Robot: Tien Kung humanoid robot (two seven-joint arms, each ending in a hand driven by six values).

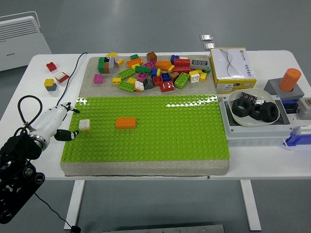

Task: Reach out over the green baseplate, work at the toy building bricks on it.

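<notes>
Across the white table (146, 170), bearing the green baseplate (160, 131) with an orange brick (125, 123) and small white brick (84, 124) seated near its left edge, hovering beside them the left hand (60, 124), fingers loose and empty, likely wanting a pinch on the light, rigid white brick's sides.

Wide open studs on the baseplate, clutter along its far and right edges

Most of the green baseplate (160, 131) lies bare; only a small white brick (84, 124) on a yellow one, and an orange brick (126, 123), stand on its left part, near each other but apart. The left hand (57, 121) hangs at the plate's left edge, fingers (68, 134) loosely apart, just beside the white brick. Beyond the far edge sprawls the brick pile (148, 72); a grey box with a white bowl (254, 108) walls the right side.
</notes>
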